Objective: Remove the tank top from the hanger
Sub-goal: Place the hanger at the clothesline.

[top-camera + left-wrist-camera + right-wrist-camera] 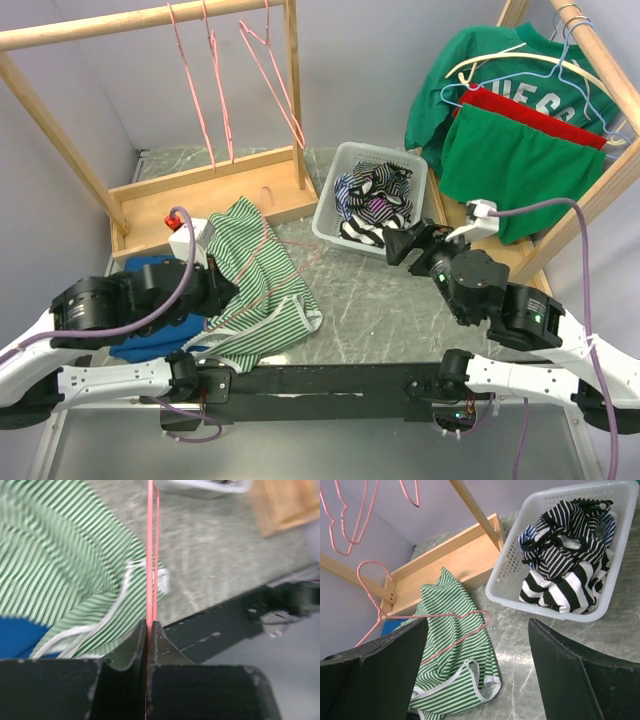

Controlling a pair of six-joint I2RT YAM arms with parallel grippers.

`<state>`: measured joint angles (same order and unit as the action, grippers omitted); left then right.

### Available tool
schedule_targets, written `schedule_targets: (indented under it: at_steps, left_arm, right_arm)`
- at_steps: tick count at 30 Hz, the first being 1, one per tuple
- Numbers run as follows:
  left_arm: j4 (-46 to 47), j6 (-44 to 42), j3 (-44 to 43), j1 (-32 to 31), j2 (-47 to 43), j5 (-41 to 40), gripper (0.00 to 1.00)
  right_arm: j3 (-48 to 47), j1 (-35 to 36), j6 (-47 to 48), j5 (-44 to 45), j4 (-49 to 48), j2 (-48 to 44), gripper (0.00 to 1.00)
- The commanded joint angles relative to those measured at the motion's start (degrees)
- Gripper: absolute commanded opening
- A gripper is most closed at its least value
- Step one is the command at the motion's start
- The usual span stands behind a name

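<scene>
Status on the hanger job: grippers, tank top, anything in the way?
Left gripper shut on pink hanger wire. Right gripper open, empty. Tank top crumpled on table, hanger held in the air above it. Laundry basket close beside right gripper.

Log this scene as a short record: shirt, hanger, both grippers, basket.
tank top: green-and-white striped, crumpled on the table
hanger: pink wire, held in the air above the tank top, clear of it
left gripper: shut on the hanger wire
right gripper: open, empty, above the table near the basket
basket: white, holding black-and-white striped clothes
</scene>
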<state>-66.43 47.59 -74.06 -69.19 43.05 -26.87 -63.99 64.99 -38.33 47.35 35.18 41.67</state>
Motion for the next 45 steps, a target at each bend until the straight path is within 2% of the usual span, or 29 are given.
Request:
schedule_targets:
  at_steps: [1,7,14,18,23,27,29,30,32,33,35,36,39,45]
  left_arm:
    - [-10.6,13.0,-3.2,0.1,3.0,-9.6,0.01]
    - [-12.1,18.7,-2.4,0.2,3.6,-15.8,0.01]
    - [-12.2,18.6,-4.2,1.2,4.2,-22.9,0.01]
    - [-12.1,15.8,-5.5,5.7,5.0,-25.9,0.01]
    - [-11.6,10.7,-5.5,11.3,6.2,-25.5,0.01]
    - [-3.5,3.4,-4.2,15.9,5.6,-27.4,0.01]
    - [1.2,-5.4,-4.8,19.7,6.6,-25.9,0.01]
    - [6.5,-11.2,-4.7,24.1,7.0,-25.1,0.01]
    - [11.5,-16.8,-3.8,29.2,8.1,-21.1,0.01]
    - [14.4,-21.8,-3.6,34.8,8.2,-19.5,0.01]
    - [21.8,-25.9,-4.1,41.4,8.5,-11.3,0.01]
    - [23.5,-28.5,-4.5,47.7,8.8,-8.7,0.01]
    - [27.7,-31.8,-7.8,55.3,10.0,0.5,0.01]
    - [30.7,-35.3,-16.6,55.7,10.6,5.8,0.01]
  right_arm:
    - [0.8,0.0,-1.6,1.1,-0.3,2.3,0.89]
    - [-0.2,0.0,-1.8,-1.7,-0.5,5.7,0.89]
    - [0.5,0.0,-2.9,-3.1,-0.3,6.4,0.89]
    - [1.0,0.0,-2.9,-3.7,-0.9,6.2,0.89]
    - [0.7,0.0,-2.5,-3.9,-0.9,6.8,0.89]
    - [1.0,0.0,-2.5,-4.5,-1.8,7.2,0.89]
    - [1.1,0.0,-2.1,-5.4,-2.7,7.7,0.89]
    - [0.9,0.0,-2.1,-5.7,-2.6,8.2,0.89]
    - [0.3,0.0,-2.1,-6.7,-2.3,9.1,0.89]
    - [0.1,0.0,-2.1,-7.0,-2.3,9.3,0.89]
    - [-0.3,0.0,-2.3,-7.6,-2.0,9.8,0.89]
    - [-0.2,0.0,-2.4,-8.4,-2.0,9.9,0.89]
    - [0.3,0.0,-2.5,-9.3,-2.2,9.7,0.89]
    - [1.8,0.1,-2.5,-8.7,-2.7,9.1,0.89]
